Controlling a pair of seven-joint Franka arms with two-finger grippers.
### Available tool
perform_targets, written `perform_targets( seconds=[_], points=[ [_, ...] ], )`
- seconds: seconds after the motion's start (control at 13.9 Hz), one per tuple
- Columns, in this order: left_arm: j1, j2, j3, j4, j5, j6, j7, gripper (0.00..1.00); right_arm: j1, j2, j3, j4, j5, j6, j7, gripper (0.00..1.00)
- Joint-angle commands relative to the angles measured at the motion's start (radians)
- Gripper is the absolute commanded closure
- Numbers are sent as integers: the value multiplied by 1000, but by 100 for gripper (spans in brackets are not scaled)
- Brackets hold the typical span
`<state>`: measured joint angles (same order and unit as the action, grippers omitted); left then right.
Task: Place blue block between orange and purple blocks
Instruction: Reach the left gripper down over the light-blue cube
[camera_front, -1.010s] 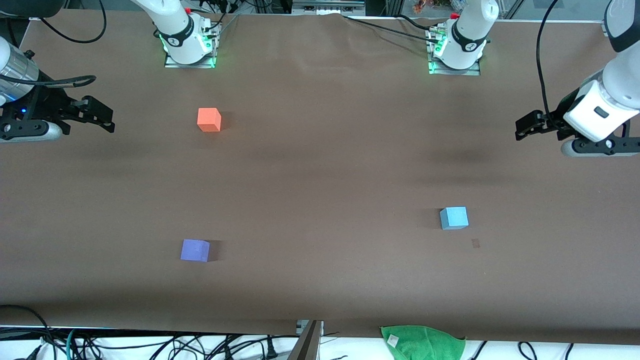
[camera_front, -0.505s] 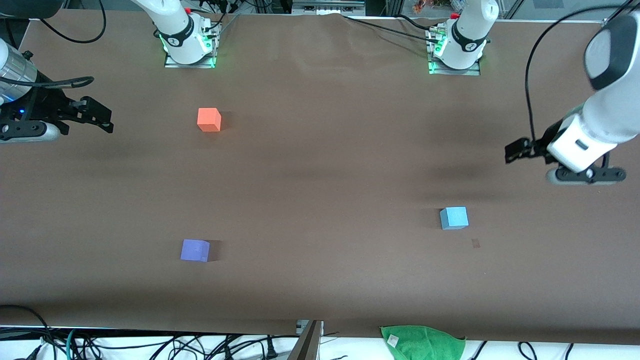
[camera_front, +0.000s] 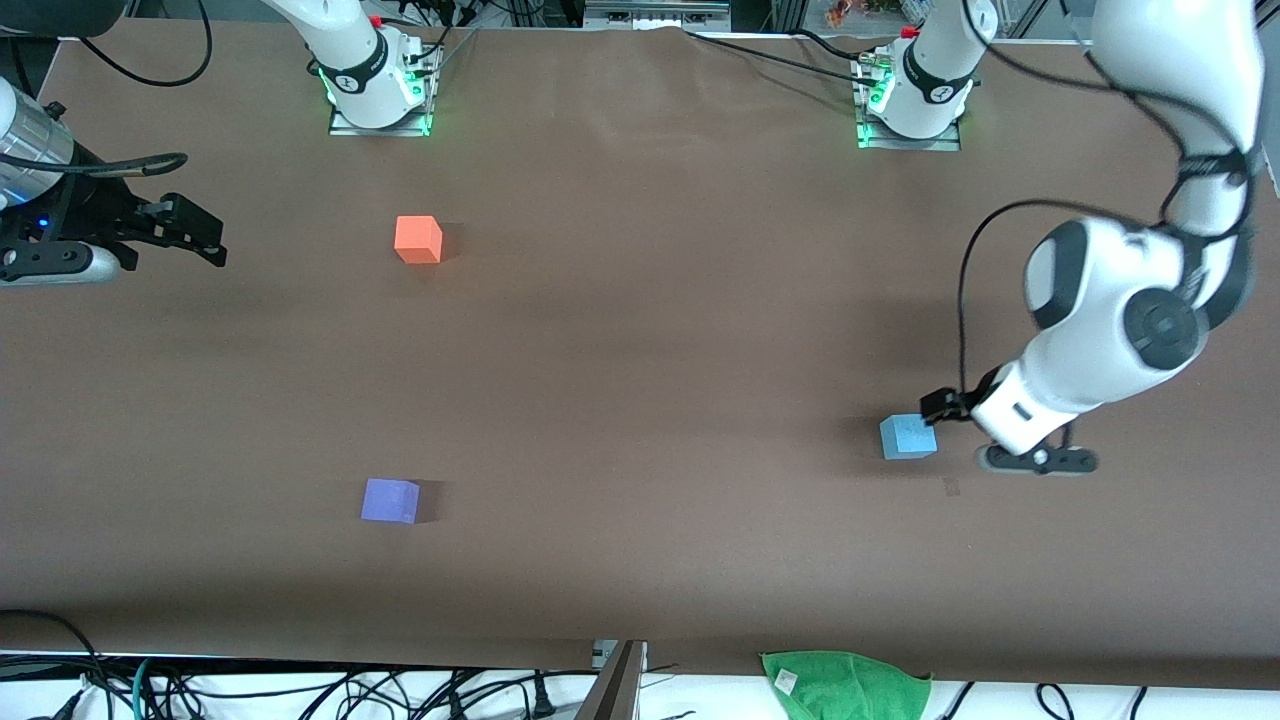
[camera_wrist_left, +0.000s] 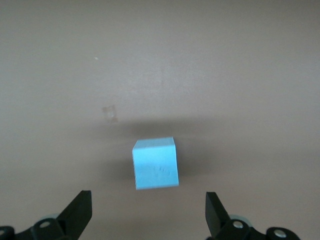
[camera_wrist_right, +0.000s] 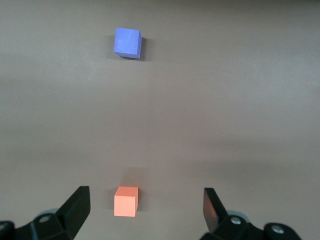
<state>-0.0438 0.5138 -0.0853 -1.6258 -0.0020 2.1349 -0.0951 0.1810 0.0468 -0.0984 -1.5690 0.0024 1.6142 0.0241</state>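
Note:
The blue block (camera_front: 908, 437) sits on the brown table toward the left arm's end. My left gripper (camera_front: 947, 410) is open and well above the table beside it, on the side toward the left arm's end. In the left wrist view the block (camera_wrist_left: 155, 163) lies just ahead of the gripper (camera_wrist_left: 148, 215), not between the fingers. The orange block (camera_front: 418, 240) and the purple block (camera_front: 390, 501) sit toward the right arm's end, the purple one nearer the camera. My right gripper (camera_front: 205, 238) waits open and empty at that end. Its wrist view shows its own open gripper (camera_wrist_right: 145, 207), the orange block (camera_wrist_right: 125, 201) and the purple block (camera_wrist_right: 127, 42).
A green cloth (camera_front: 848, 685) lies off the table's near edge. A small dark mark (camera_front: 951, 487) is on the table close to the blue block. The arm bases (camera_front: 378, 90) (camera_front: 915, 100) stand along the table's edge farthest from the camera.
My left arm has swung from the table's end down toward the blue block, with its gripper still open. The right arm and all three blocks have not moved.

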Motion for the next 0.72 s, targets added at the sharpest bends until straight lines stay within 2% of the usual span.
perform_targets(
  seconds=[0.0,0.65],
  points=[
    [8,90,5,37,-10,40,25,0,-11,8,3,21,16,-4,-10,0],
    [-2,210,4,30,-13,121,23,0,-11,7,3,20,16,-4,-10,0]
  ],
)
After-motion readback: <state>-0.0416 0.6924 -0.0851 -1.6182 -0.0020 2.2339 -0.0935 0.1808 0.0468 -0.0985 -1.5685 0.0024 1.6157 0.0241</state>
